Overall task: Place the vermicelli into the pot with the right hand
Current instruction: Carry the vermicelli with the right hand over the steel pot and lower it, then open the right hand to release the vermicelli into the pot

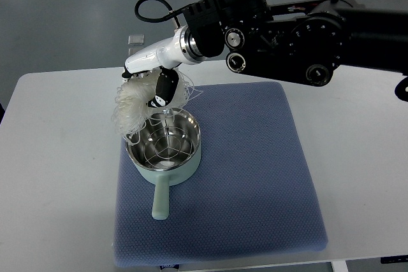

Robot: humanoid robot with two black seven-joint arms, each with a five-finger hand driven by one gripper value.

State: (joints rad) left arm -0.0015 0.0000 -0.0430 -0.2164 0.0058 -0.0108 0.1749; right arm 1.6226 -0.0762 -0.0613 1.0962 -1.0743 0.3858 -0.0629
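pots: 1 [164, 151] | vermicelli bundles: 1 [135, 106] | mats: 1 [255, 176] | hands: 1 [156, 78]

Right hand [155, 81] enters from the right edge, upper centre of frame, fingers closed around a white vermicelli [135, 107] bundle. Bundle hangs over the upper-left rim of the pale green pot [164, 146], strands trailing inside. Pot sits on blue mat [255, 176] on white table [57, 176], handle pointing toward bottom of frame.
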